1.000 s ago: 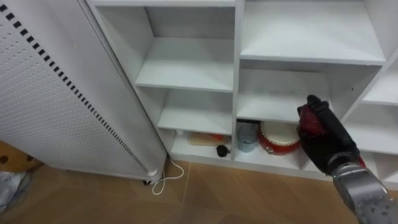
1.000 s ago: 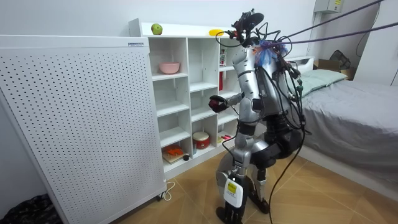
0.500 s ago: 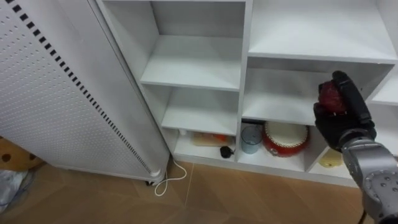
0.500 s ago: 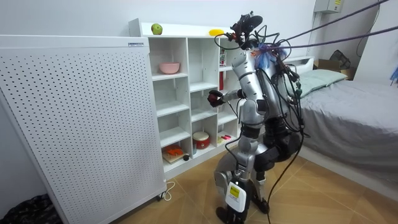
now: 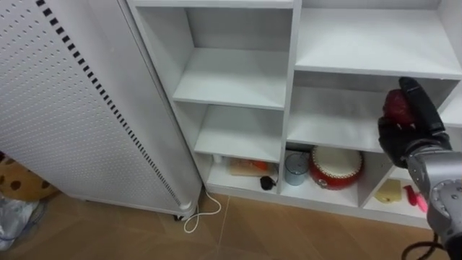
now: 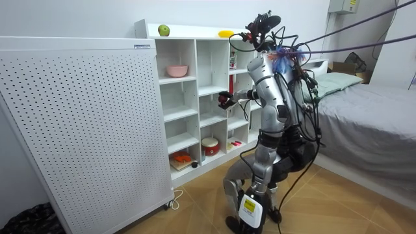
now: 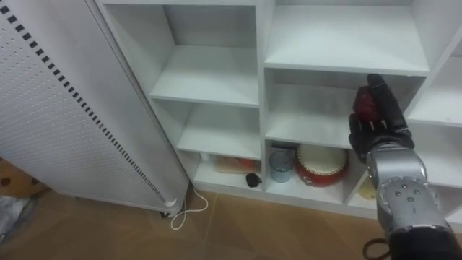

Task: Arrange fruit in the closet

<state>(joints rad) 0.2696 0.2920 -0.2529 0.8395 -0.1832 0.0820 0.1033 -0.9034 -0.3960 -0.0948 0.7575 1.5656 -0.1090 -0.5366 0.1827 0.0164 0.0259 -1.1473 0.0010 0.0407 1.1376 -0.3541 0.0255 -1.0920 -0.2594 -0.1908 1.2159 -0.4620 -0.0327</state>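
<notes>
Right hand (image 5: 410,137) is seen curled round a red fruit (image 5: 395,108); over the last second it has been raised and carried nearer the closet (image 5: 292,65), level with a middle shelf (image 5: 332,119), so placement is judged imminent.

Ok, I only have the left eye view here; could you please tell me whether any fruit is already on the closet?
Observer: Yes, a green apple sits on top of the closet, near its end at the room view's left.
Operator: Thank you. Is anything else up there?
Observer: A yellow fruit, perhaps a banana, lies on the same top, farther toward the room view's right.
Operator: And the shelves above my frame?
Observer: A pink bowl stands in the uppermost compartment of the column beside the perforated panel.
</notes>
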